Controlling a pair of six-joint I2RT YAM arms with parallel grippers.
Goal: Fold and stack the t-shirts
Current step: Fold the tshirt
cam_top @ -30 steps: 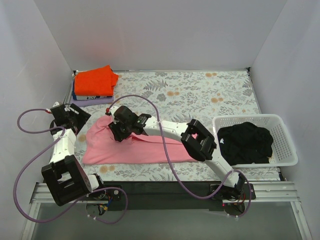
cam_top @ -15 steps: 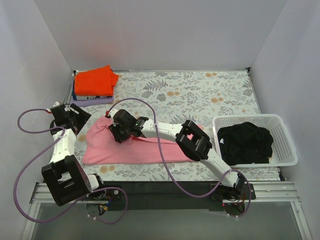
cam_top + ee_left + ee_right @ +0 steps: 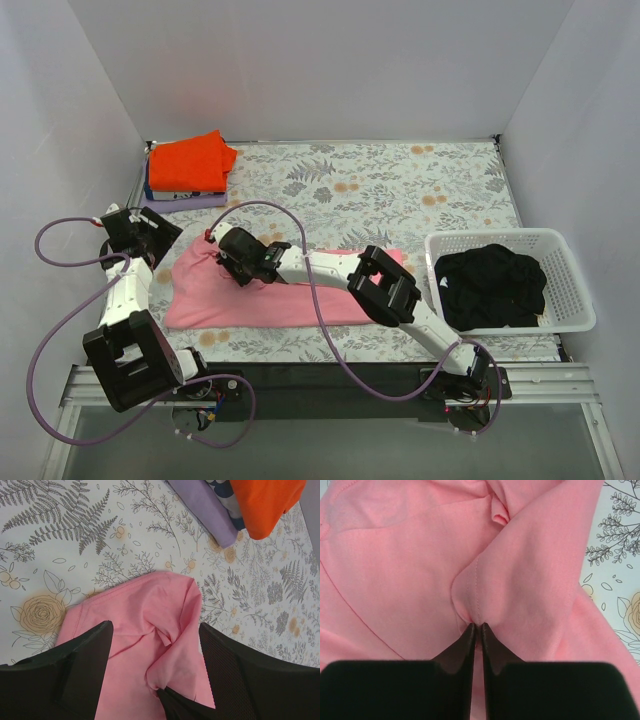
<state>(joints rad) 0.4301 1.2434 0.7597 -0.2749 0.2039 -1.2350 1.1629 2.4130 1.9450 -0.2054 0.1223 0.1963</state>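
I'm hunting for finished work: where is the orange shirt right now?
Seen from above, the orange shirt lies folded on a small pile in the far left corner of the table, beyond the pink shirt.

Materials/finish: mostly matt cloth, some plastic hardware.
Light pink soft cloth t-shirt [image 3: 270, 298]: smooth fine knit, matt, with a stitched seam line on the pinched fold. Beneath it, floral-printed table cover [image 3: 400, 190]: flat, matt, no glare. Up-left of the pink shirt, bright orange-red folded cloth t-shirt [image 3: 190, 160]: matt, lying on a lilac cloth layer [image 3: 207, 510]. Right of the pink shirt, white plastic mesh basket [image 3: 570, 285]: slight sheen, holding crumpled matt black cloth [image 3: 495, 285]. Right gripper [image 3: 476, 626] fingers: smooth black plastic, matt. Left gripper [image 3: 155, 625] fingers: black, one inner face finely grid-textured.
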